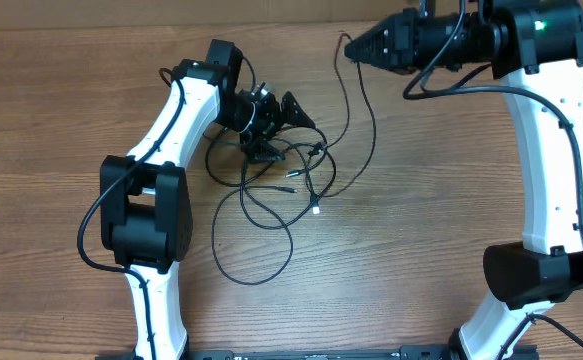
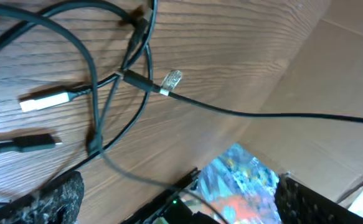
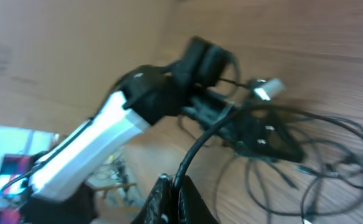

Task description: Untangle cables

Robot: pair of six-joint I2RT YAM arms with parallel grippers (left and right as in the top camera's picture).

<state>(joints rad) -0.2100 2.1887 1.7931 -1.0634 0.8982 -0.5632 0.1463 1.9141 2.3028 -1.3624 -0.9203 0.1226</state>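
The cables (image 1: 301, 175) sit in a loose snarl mid-tabletop (image 1: 451, 220), loops spilling toward the near edge and plugs poking out of the pile. The left pincer (image 1: 285, 132) is spread wide, right over the top of the heap and gripping nothing. The right pincer (image 1: 354, 48) is pressed together at the far edge, pinching one strand (image 1: 374, 130) that trails back down into the mess.

These look light, limp and slick, so a pull on one end will likely drag the whole heap rather than free a line. The best hold is probably just behind a plug, where the moulded end stops any slip, with the other pincer pinning the pile.

The overhead view gives the full layout, both arms and where each loop runs. The left wrist view gets in close on a crossing where several lines meet, with a white plug (image 2: 44, 101) and a clear-tipped one beside it, detail the overhead shot loses. The right wrist view, blurred, shows the strand leaving its own fingers (image 3: 162, 199).
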